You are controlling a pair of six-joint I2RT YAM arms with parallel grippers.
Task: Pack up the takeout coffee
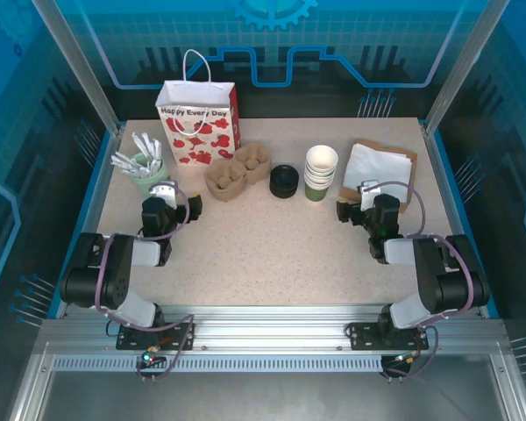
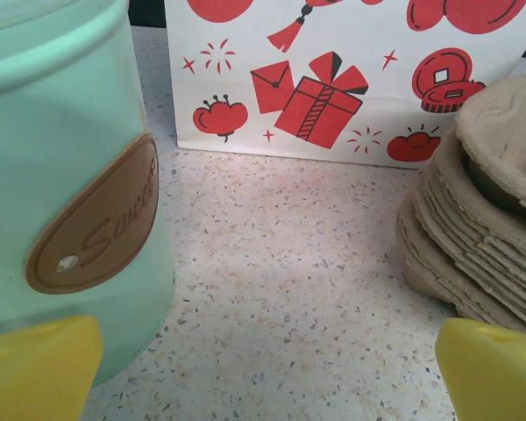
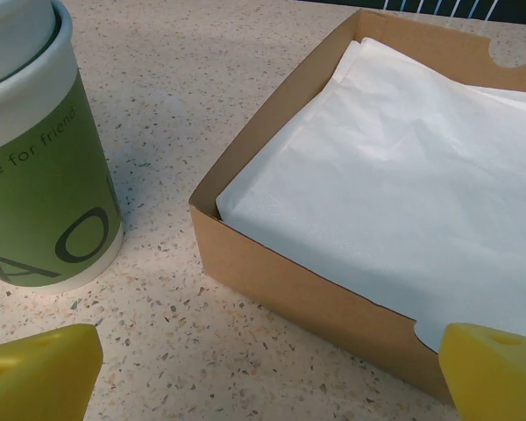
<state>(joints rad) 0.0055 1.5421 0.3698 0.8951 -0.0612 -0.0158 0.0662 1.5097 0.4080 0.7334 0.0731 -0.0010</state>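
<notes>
The takeout coffee is out of view. A stack of lidless green cups (image 1: 321, 172) stands mid-table, with a low stack of black lids (image 1: 284, 181) to its left. My left gripper (image 1: 164, 195) is open near the table, between a pale green cup (image 2: 61, 175) and a pile of pulp cup carriers (image 2: 482, 219); nothing lies between its yellow fingertips (image 2: 44, 364). My right gripper (image 1: 361, 198) is open too, low in front of a brown box (image 3: 316, 281), with the green cups (image 3: 35, 175) at its left.
A white paper gift bag with red prints (image 1: 199, 123) stands upright at the back left. The pale green cup with white sticks (image 1: 146, 168) sits beside it. The cup carriers (image 1: 237, 169) lie in front of the bag. White paper (image 3: 403, 175) fills the brown box (image 1: 381, 167).
</notes>
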